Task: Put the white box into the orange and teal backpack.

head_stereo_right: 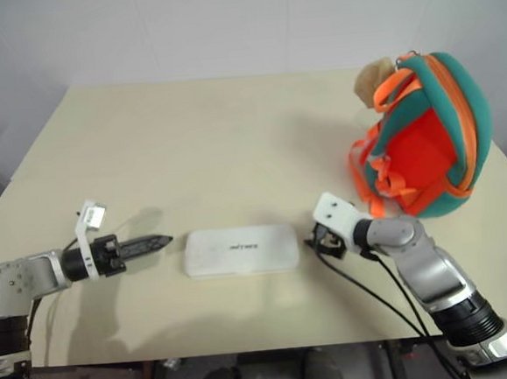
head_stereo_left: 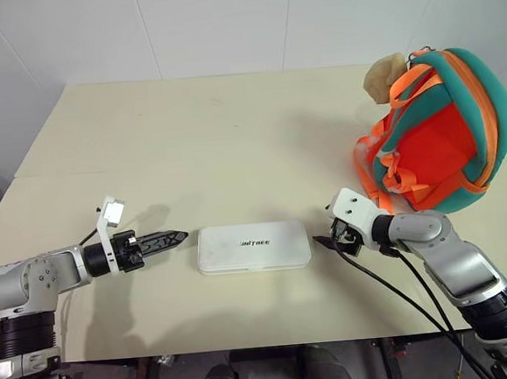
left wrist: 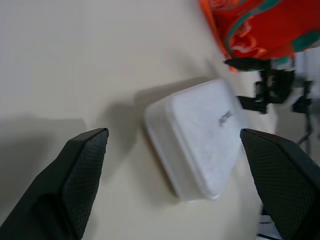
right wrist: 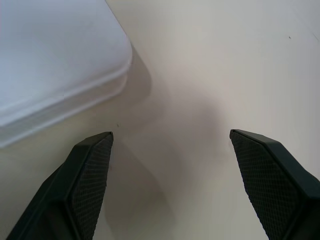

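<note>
left gripper (head_stereo_left: 180,236): fingers spread wide, empty — just off the box's left end
right gripper (head_stereo_left: 325,241): fingers wide apart, empty, beside the box's right end
flat white rounded-corner box (head_stereo_left: 254,246): flat on beige table (head_stereo_left: 197,141), between the grippers
orange and teal fabric backpack (head_stereo_left: 438,131): upright, far right — open tabletop behind the box

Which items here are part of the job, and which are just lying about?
Job:
white box, flat on the table
orange and teal backpack, standing at the table's right side
left gripper and right gripper, both open, flanking the box

Lying about:
table
</note>
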You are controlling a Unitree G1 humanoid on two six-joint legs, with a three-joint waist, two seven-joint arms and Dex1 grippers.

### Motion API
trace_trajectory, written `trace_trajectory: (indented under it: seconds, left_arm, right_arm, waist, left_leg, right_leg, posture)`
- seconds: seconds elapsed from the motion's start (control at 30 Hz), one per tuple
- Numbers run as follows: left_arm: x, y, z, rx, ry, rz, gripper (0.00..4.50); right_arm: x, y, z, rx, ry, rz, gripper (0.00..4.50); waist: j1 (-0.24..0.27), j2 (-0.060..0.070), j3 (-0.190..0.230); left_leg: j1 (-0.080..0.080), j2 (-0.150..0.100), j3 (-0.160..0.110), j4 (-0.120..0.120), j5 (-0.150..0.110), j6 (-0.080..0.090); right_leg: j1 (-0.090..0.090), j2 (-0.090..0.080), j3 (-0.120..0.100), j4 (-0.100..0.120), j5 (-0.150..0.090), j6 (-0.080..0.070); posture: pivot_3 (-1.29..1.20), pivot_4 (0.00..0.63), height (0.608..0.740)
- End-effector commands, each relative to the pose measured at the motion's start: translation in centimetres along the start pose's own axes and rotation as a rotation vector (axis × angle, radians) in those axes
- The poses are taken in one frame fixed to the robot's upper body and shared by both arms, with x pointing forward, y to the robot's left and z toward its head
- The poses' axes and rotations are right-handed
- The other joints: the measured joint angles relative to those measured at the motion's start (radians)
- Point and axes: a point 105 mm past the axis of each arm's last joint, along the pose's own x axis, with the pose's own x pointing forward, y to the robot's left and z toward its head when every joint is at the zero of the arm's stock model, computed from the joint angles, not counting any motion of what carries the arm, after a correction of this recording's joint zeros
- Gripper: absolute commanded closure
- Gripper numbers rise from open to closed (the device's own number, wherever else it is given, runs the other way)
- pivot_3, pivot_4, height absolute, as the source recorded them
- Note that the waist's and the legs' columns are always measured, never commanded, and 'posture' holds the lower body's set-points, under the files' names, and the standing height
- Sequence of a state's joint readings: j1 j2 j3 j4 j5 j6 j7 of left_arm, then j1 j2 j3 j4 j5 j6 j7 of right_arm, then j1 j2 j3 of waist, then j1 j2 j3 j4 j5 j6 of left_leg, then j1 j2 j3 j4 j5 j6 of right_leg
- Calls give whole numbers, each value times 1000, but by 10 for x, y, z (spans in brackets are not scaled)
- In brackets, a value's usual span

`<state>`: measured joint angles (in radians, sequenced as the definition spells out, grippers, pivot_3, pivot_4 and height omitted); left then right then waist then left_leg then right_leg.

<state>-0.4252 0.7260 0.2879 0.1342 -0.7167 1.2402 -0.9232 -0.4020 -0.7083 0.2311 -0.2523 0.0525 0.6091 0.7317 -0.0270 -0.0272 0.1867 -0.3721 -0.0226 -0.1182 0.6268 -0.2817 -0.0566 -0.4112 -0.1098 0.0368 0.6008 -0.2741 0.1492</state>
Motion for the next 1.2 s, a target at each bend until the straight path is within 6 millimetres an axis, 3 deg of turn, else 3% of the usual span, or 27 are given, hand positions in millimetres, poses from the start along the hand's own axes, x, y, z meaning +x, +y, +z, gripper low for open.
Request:
trace_trajectory:
  seconds: [0.03, 0.3, 0.83, 1.2]
  left_arm:
    - [3, -5, 0, -22, 12, -29, 0]
    - [15, -6, -18, -66, 116, -57, 0]
    - [48, -12, -18, -103, 127, -156, 0]
    - [61, -18, -24, -133, 134, -210, 0]
  right_arm:
    - [-2, -3, 8, -31, -22, -14, 41]
    - [0, 1, 12, -41, -35, 0, 41]
    - [1, 7, 16, -47, -53, 16, 41]
    - [0, 9, 16, -51, -54, 17, 41]
  waist:
    - [0, 0, 0]
    - [1, 0, 0]
    - [7, 0, 0]
    - [13, 0, 0]
  left_leg:
    - [0, 0, 0, 0, 0, 0]
    - [0, 0, 0, 0, 0, 0]
    - [0, -1, 0, 1, 0, 0]
    - [0, -1, 0, 1, 0, -1]
  right_leg:
    - [0, 0, 0, 0, 0, 0]
    - [0, 0, 0, 0, 0, 0]
    - [1, 0, 0, 0, 0, 0]
    - [1, 0, 0, 0, 0, 0]
  posture:
    - [0, 150, 740]
    - [0, 150, 740]
    - [0, 150, 740]
    - [0, 150, 740]
